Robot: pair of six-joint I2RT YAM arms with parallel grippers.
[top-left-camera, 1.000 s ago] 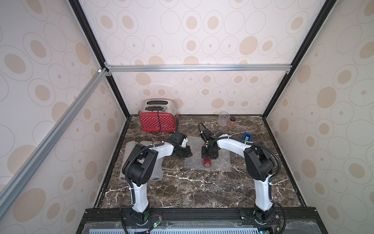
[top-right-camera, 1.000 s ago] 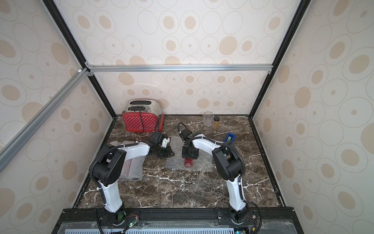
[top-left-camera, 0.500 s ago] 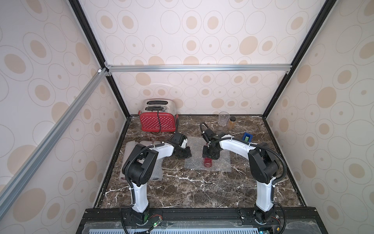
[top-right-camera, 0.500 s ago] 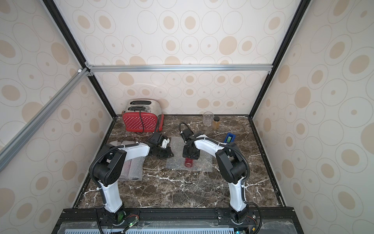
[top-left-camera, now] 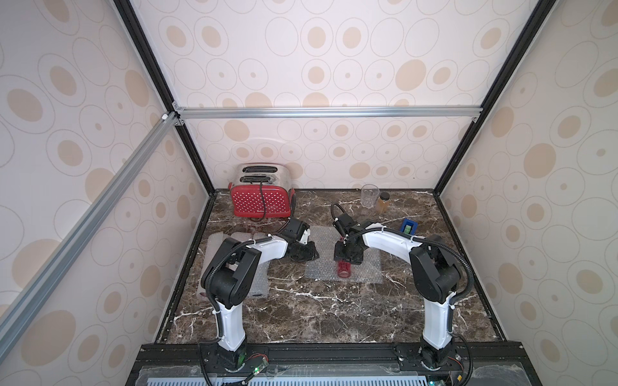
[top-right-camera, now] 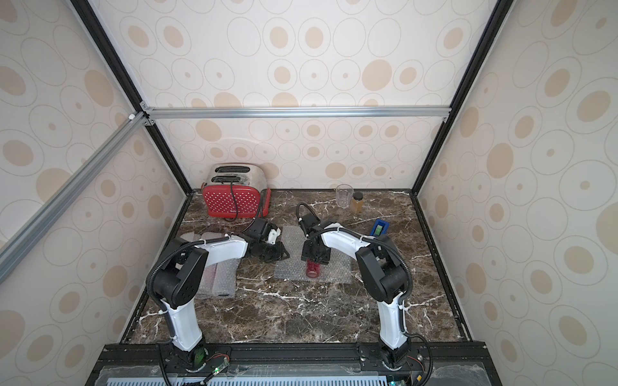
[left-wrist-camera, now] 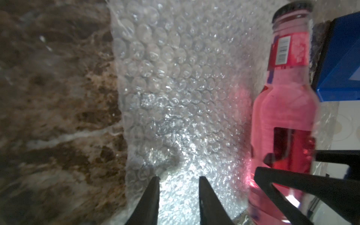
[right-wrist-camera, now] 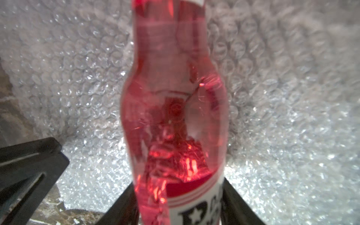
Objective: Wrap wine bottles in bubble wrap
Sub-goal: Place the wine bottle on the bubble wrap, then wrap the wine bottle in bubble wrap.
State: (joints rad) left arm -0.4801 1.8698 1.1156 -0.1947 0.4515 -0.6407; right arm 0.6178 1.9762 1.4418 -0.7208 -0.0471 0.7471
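Tagger: Hardly anything moved versus a second back. The bottle (top-left-camera: 344,270) sat on the same spot of the bubble wrap (top-left-camera: 369,272), and both arms held near-same poses.

Checker: Where was the bottle?

Tagger: It lay on its side on that sheet, around the middle of the tabletop (top-left-camera: 301,317), lengthwise back to front. Its red end poked out toward the front edge from under the right gripper (top-left-camera: 347,259). Both top views showed that.

Checker: Was the right gripper clamped?

Tagger: Couldn't tell. The right wrist view had its fingers (right-wrist-camera: 235,204) close on either side of the bottle's body, by the label. Whether they gripped or only touched was unclear, since the picture was blurred.

Checker: And the left?

Tagger: The left gripper (top-left-camera: 311,255) was low at the sheet's left edge, near the bottle and not touching it. In its wrist view the fingers (left-wrist-camera: 206,200) stood apart, with only wrap visible through the gap and nothing pinched.

Checker: The rest?

Tagger: A second wrap pile (top-left-camera: 214,247) lay by the left edge, partly under the left arm. A toaster (top-left-camera: 261,200) stood in the back left corner, and a glass (top-left-camera: 369,195) and an amber jar (top-left-camera: 382,202) stood side by side at the back edge. A blue dispenser (top-left-camera: 409,229) sat toward the right edge.
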